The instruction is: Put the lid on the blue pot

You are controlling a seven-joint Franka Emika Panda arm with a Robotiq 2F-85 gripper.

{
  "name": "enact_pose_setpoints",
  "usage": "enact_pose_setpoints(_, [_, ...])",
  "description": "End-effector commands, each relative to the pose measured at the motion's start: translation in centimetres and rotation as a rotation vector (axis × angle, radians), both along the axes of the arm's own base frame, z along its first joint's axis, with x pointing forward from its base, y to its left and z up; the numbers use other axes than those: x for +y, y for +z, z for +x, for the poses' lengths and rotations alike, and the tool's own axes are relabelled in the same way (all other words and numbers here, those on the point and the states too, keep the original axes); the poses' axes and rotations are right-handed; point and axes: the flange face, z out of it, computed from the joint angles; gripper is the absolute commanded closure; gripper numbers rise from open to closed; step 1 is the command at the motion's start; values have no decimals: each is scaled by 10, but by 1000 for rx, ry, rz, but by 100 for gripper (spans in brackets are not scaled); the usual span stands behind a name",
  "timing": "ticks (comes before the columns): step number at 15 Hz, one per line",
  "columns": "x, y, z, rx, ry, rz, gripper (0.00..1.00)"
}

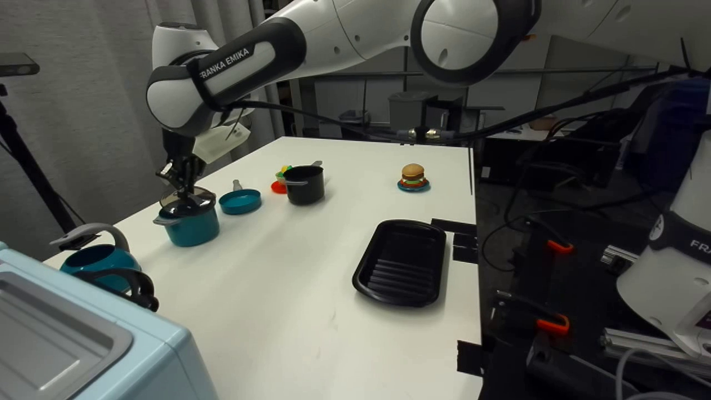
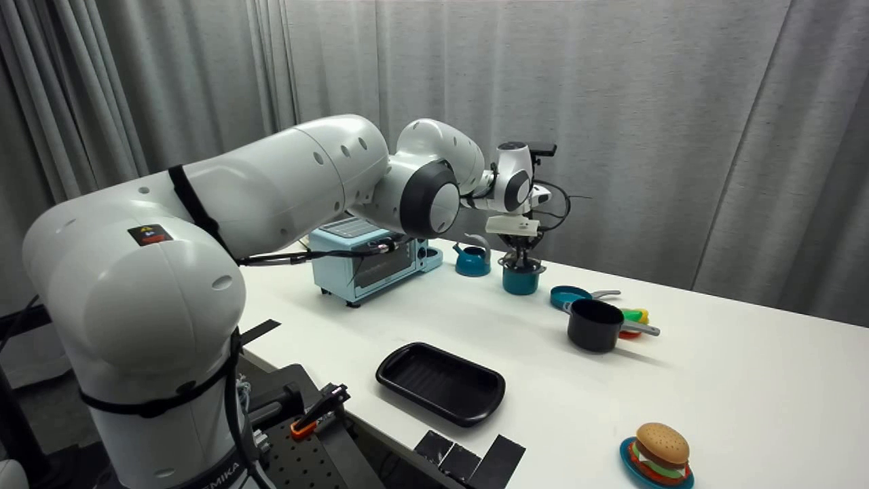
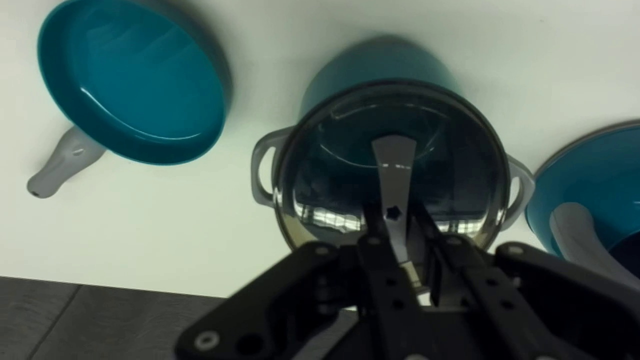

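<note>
The blue pot [image 1: 194, 229] stands upright near the table's far edge; it also shows in an exterior view [image 2: 520, 282] and, with two grey side handles, in the wrist view [image 3: 385, 62]. The lid [image 3: 325, 165] is round and see-through with a dark metallic rim and a grey strap handle. It lies over the pot's opening and shows in an exterior view [image 1: 206, 201]; whether its rim sits fully on the pot I cannot tell. My gripper [image 3: 397, 215] points down above the lid, its fingers close on both sides of the strap handle. In the exterior views the fingertips are hard to make out.
A shallow blue pan [image 3: 135, 85] and a blue kettle [image 3: 590, 185] flank the pot. A black pot [image 1: 304, 186] stands past the pan. A light-blue toaster oven [image 2: 366, 261], a black tray [image 2: 441, 384] and a toy burger [image 2: 662, 448] are also on the table.
</note>
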Motion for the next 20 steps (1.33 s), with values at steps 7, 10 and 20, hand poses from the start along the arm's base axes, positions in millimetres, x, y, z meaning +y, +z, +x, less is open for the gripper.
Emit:
enact_pose_setpoints(7, [-2,-3,5,-42,4,-1,5])
enact_pose_setpoints(10, [-2,-3,5,-43,3,0,0])
enact_pose_setpoints(20, [-4,11,6,-43,-4,4,0])
